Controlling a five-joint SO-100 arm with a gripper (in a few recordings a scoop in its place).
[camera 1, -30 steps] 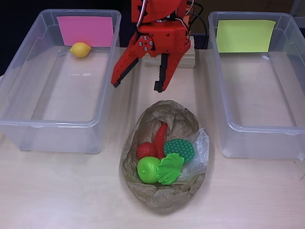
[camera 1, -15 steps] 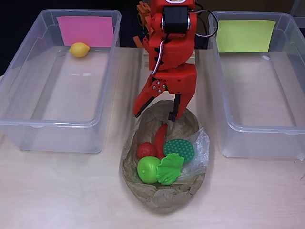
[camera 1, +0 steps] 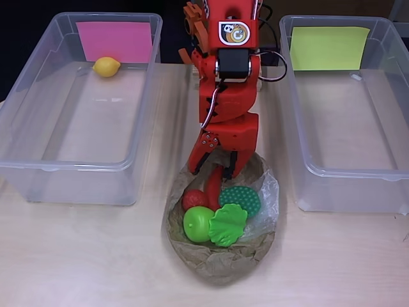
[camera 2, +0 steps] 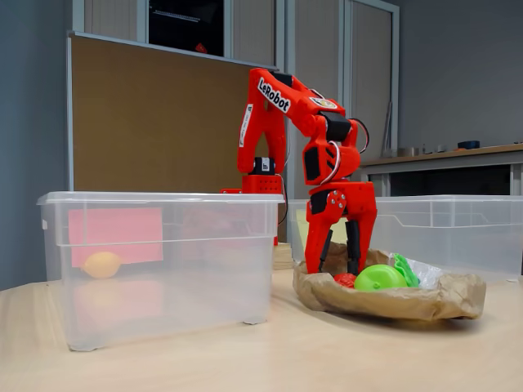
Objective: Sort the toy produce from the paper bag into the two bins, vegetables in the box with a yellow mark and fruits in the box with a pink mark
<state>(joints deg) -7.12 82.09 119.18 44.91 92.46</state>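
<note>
Pale wood table (camera 1: 77, 256) carries everything, with a brown board wall behind it in the fixed view. On it stand two clear plastic bins: the bin with the pink mark (camera 1: 38, 96) on the left of the overhead view, and the bin with the yellow mark (camera 1: 383, 102) on the right. Between them my red arm (camera 1: 229, 77) reaches forward and down over the crumpled paper bag (camera 1: 217, 265), which lies open near the front edge. My end effector (camera 1: 215, 170) hangs just inside the bag's far rim, fingers partly apart on either side of the red pepper (camera 1: 214, 187), gripping nothing that I can see. Beside the pepper lie a green apple (camera 1: 195, 224), a lettuce leaf (camera 1: 228, 225), a dark green bumpy piece (camera 1: 241, 198) and a strawberry (camera 1: 193, 199). A yellow lemon (camera 1: 107, 66) rests in the pink-marked bin's far corner.
</note>
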